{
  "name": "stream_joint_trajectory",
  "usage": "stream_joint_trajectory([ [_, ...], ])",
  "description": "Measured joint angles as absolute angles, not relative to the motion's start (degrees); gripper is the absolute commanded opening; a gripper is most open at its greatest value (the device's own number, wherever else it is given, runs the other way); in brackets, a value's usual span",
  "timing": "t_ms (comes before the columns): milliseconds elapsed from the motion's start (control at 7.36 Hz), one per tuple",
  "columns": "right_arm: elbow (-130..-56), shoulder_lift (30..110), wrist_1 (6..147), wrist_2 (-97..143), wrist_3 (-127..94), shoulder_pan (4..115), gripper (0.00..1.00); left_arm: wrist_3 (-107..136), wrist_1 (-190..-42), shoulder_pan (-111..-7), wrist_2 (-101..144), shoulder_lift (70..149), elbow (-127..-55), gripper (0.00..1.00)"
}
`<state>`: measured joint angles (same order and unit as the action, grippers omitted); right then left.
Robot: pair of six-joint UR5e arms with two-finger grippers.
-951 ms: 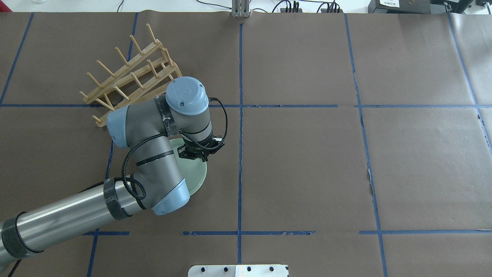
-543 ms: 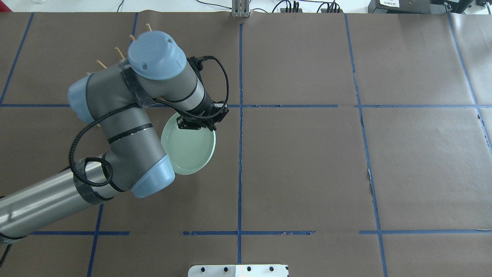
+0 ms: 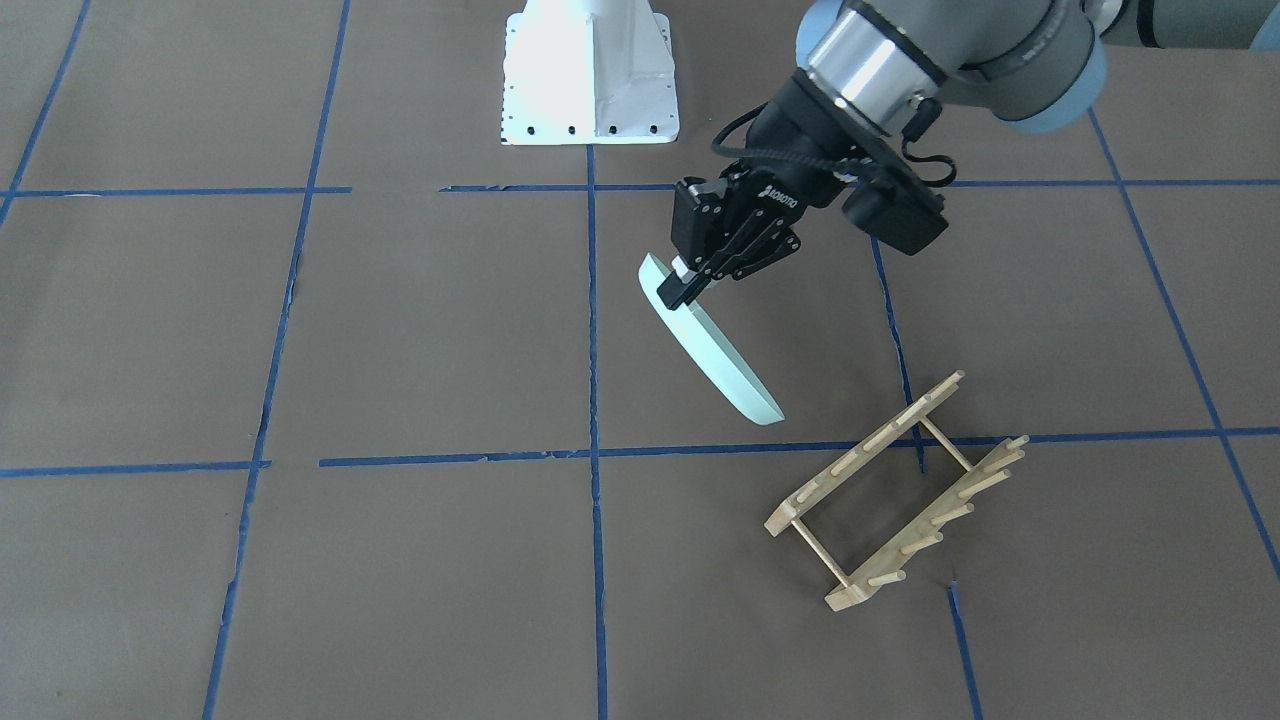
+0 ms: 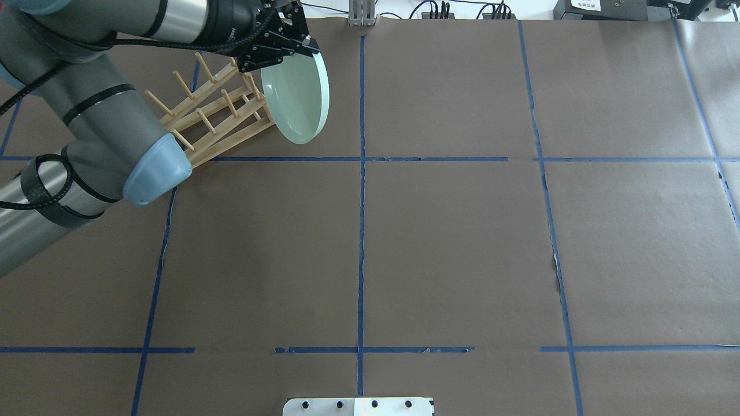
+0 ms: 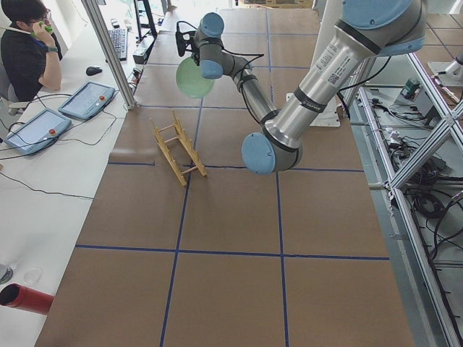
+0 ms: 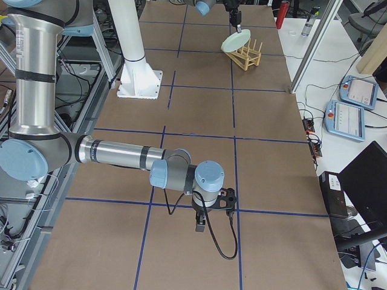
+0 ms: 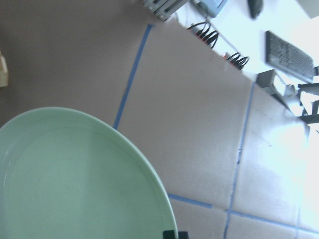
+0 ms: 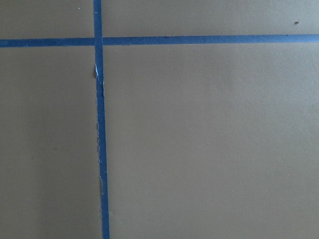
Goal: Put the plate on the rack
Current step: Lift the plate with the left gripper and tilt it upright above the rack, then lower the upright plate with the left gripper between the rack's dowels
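Observation:
My left gripper [image 3: 678, 288] is shut on the rim of the pale mint-green plate [image 3: 712, 352] and holds it in the air, tilted steeply on edge. In the overhead view the plate [image 4: 298, 98] hangs just right of the rack [image 4: 215, 115], and the left gripper [image 4: 302, 49] grips its far edge. The light wooden rack [image 3: 895, 490] stands empty on the brown paper. The plate [image 7: 75, 179] fills the lower left of the left wrist view. My right gripper [image 6: 200, 227] shows only in the exterior right view, low over the table far from the rack; I cannot tell whether it is open.
The white arm base [image 3: 588, 75] stands at the robot's side of the table. Blue tape lines [image 8: 99, 124] grid the brown paper. A side desk with tablets [image 5: 87, 100] and an operator [image 5: 25, 43] lies beyond the table's far edge. A metal post [image 4: 362, 14] stands there.
The left arm has lifted the plate off the table, carried it away from the robot toward the rack's end, and tipped it from flat to steeply on edge.

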<state>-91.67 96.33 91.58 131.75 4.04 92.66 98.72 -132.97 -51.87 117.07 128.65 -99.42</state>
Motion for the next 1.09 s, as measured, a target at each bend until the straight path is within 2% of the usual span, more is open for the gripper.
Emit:
stream_joint_trajectory([
  [543,-91.61,96.33,91.58,131.75,4.04,92.67,1.00,104.74,-166.49,-58.59,116.99,122.58,-88.31,0.00],
  [1086,-91.58,96.33,91.58,131.75,4.04,92.69,1.00,105.97,-172.59,-63.35,116.65,119.71,-81.44,0.00],
])
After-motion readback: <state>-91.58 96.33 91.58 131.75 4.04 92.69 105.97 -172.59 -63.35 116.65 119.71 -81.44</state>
